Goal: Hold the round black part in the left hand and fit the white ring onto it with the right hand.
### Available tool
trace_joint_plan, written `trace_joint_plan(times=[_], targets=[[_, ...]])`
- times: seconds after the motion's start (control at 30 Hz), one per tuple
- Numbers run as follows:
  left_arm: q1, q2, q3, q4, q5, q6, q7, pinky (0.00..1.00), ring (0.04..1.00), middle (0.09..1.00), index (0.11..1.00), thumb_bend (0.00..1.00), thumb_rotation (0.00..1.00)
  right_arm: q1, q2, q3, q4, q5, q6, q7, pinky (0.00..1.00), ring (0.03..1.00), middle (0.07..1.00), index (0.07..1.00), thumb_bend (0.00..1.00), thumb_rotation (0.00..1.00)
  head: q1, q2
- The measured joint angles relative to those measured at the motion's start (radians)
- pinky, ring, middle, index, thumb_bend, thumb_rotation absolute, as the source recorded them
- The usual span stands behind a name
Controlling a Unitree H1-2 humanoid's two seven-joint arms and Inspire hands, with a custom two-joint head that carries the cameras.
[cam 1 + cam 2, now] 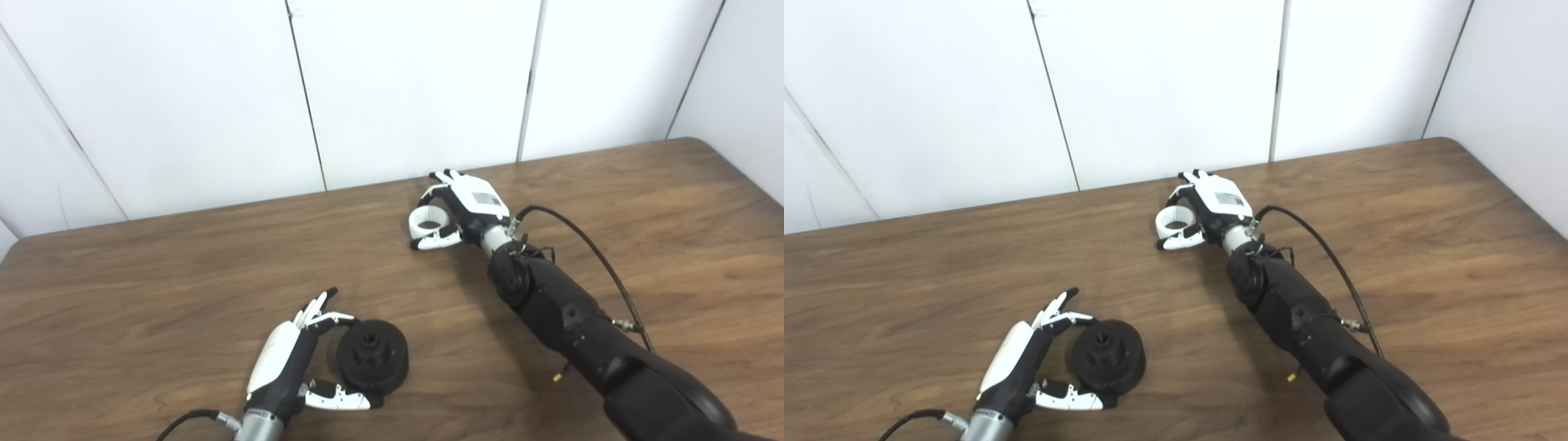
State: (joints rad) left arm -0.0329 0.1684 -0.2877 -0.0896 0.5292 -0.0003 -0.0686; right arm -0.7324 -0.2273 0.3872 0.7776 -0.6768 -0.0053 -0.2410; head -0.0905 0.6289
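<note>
The round black part (pixel 372 356) sits on the wooden table (pixel 153 294) near the front edge, with a raised hub pointing up. My left hand (pixel 288 361) is beside it on its left, fingers curled over its far side and thumb under its near side, touching its rim. The white ring (pixel 427 222) lies on the table further back at the centre. My right hand (pixel 462 211) is over it from the right, fingers arched over its far side and thumb along its near side. I cannot tell whether the ring is lifted.
A black cable (pixel 588 251) loops from my right wrist along the forearm (pixel 569 312). White wall panels (pixel 416 86) stand right behind the table's back edge. The table's right corner (pixel 704 144) is at the far right.
</note>
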Motion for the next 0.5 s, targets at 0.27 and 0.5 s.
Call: trace_joint_plan(times=[0.27, 0.5], targets=[[0.001, 0.000, 0.004, 0.000, 0.000, -0.002, -0.005, 1.00, 1.000, 1.000, 0.605, 0.94, 0.23, 0.001, -0.002, 0.000, -0.011, -0.004, 0.041, 0.038, 1.00, 0.997, 0.968, 0.753, 0.94, 0.48, 0.000, 0.006], [0.003, 0.000, 0.005, 0.000, 0.000, -0.003, -0.005, 1.00, 1.000, 1.000, 0.604, 0.93, 0.23, 0.002, -0.003, 0.000, -0.030, -0.005, 0.067, 0.062, 1.00, 0.998, 0.973, 0.756, 0.94, 0.48, 0.002, 0.009]])
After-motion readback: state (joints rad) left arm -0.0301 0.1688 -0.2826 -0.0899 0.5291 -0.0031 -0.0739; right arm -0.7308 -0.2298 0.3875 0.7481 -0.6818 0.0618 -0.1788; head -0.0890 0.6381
